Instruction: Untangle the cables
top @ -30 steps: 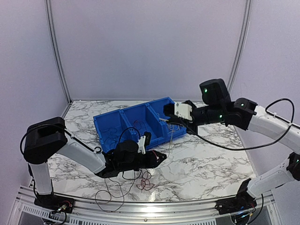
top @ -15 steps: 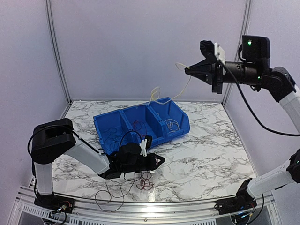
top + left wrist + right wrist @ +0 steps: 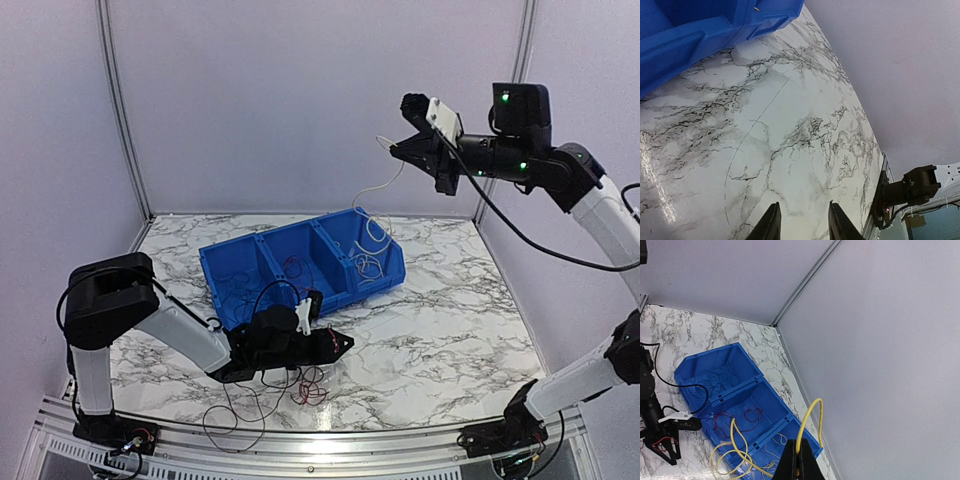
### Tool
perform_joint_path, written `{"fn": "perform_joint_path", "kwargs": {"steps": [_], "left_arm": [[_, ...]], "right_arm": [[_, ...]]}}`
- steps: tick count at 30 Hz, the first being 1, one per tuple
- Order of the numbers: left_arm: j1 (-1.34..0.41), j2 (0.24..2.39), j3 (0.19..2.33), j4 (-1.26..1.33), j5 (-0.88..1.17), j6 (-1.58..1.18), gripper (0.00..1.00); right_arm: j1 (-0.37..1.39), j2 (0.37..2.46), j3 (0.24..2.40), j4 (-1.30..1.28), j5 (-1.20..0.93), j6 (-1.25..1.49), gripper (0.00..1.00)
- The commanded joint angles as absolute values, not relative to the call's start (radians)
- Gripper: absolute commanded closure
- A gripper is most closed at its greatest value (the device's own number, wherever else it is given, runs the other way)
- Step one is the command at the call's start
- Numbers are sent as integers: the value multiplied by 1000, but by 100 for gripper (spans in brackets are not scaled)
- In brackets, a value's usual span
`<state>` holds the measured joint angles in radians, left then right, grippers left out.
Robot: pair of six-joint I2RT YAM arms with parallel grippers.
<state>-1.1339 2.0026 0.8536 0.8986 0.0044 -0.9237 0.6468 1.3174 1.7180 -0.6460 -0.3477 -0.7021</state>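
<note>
High above the blue bin (image 3: 262, 243), my right gripper (image 3: 398, 150) is shut on a yellow cable (image 3: 375, 228). The cable hangs in loops down into the bin's right compartment. In the right wrist view the closed fingertips (image 3: 801, 458) pinch the yellow cable (image 3: 809, 421) near its end. Red cables (image 3: 753, 414) lie in the middle compartment and dark blue ones (image 3: 715, 377) in the far one. My left gripper (image 3: 346, 343) lies low over the marble in front of the bin, open, with nothing between its fingers (image 3: 771, 224). More red cables (image 3: 312, 386) and dark cables (image 3: 236, 410) lie on the table beside the left arm.
The blue bin's corner (image 3: 715, 25) is at the upper left of the left wrist view, with marble tabletop (image 3: 805, 130) beyond it. The right arm's base (image 3: 910, 189) stands at the table's near edge. White walls enclose the back and sides.
My right gripper rose from the bin with the yellow cable, then came slightly down and left, and the cable's loops dropped towards the right compartment. The left arm has hardly moved.
</note>
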Motion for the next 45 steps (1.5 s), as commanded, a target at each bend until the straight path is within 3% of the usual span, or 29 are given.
{"fn": "perform_joint_path", "kwargs": {"steps": [1,8,15,23,31,45], "left_arm": [[-1133,1949,827,931,17,-903,63],[-1143,1924,817,931,12,-870,56],[-1151,1909,806,931,10,-862,55],[-1152,1905,793,931,8,-865,55],[-1152,1902,788,931,7,-855,56],[-1152,1909,792,931,9,-848,57]], "right_arm": [[604,1329,1668,-542,-275,-661,100],[588,1362,1617,-461,-200,-656,100],[563,1429,1597,-369,-133,-670,100],[444,1551,1602,-286,-216,-630,100],[434,1771,1627,-381,-330,-612,100],[434,1657,1628,-325,-295,-590,100]]}}
